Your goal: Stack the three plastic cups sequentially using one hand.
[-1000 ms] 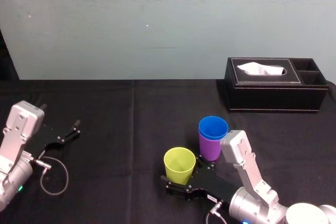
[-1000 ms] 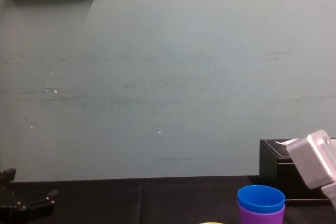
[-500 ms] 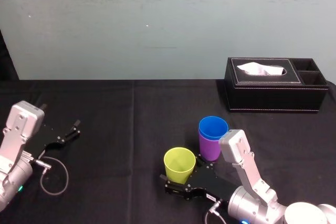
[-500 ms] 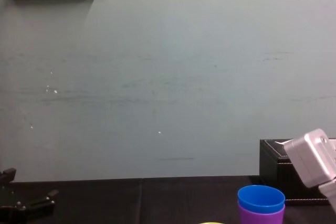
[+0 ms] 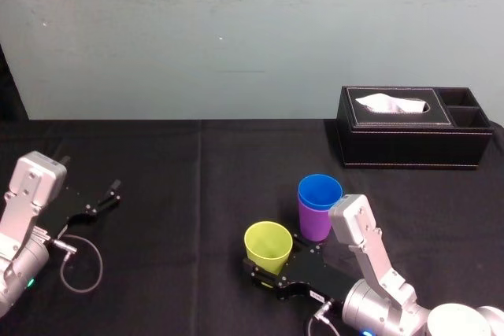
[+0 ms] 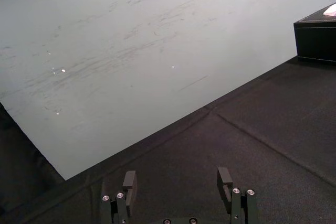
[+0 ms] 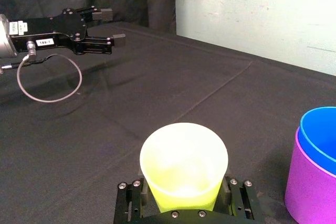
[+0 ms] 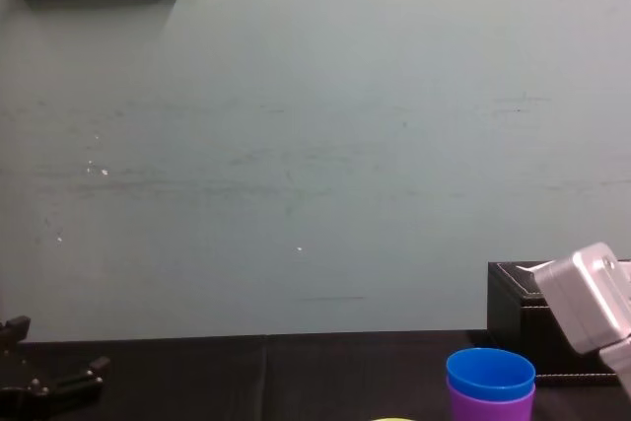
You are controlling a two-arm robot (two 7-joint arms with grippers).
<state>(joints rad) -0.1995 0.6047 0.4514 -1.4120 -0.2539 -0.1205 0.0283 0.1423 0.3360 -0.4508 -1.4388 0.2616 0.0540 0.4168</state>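
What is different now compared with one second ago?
The right tool has drawn its jaws in against the yellow-green cup, and the cup has shifted a little, nudged. The blue cup stays nested in the purple cup. The left tool stays parked and open.

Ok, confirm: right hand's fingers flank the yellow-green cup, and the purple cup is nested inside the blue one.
Reversed: the blue cup is nested inside the purple cup, as the right wrist view shows. The right hand does flank the yellow-green cup.

Soft, even light, faint shadows on the black tablecloth point(image 5: 197, 186), yellow-green cup point(image 7: 184, 166) perhaps slightly overexposed.
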